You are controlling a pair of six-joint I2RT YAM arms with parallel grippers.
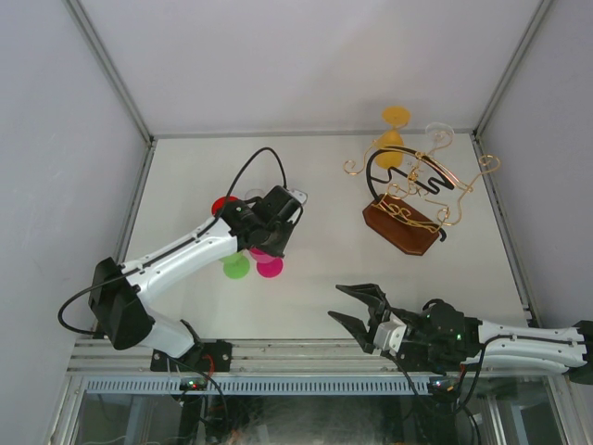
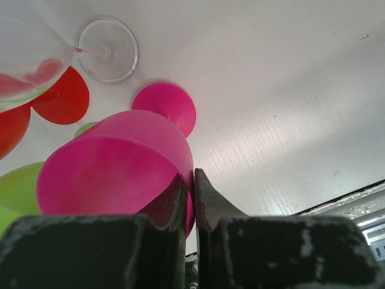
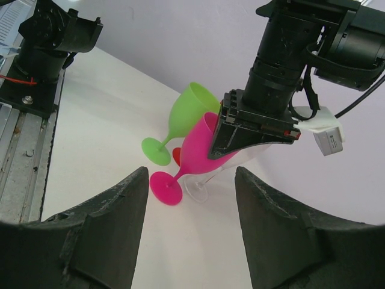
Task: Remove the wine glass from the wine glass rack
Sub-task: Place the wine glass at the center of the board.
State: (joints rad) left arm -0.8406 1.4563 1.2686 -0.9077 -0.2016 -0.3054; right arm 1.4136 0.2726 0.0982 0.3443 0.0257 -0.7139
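L arm (image 1: 176, 260) reaches over mid-left of table (image 1: 324, 167). L jaws nearly closed, only a thin slit between them, w/ rim wall of pink glass (image 2: 114, 174) in that slit: one finger inside the bowl, one outside. Pink glass tilted, foot down by the table. Packed round it: green glass (image 3: 189, 108) just beside, red glass (image 2: 60, 99) behind, clear glass (image 2: 108, 49) w/ its foot next to the pink foot.

Rack (image 1: 400, 227) stands far right on table, well apart from that cluster: brown base, black wavy arch, gold wire arms. Yellow glass (image 1: 396, 116) and a 2nd clear glass (image 1: 437, 132) sit at its far-side arms; can't tell exactly how they hook on.

R arm (image 1: 519, 343) lies low along near edge, right side. R jaws wide open, nothing in them, pointing left toward the glass cluster, well short of it.
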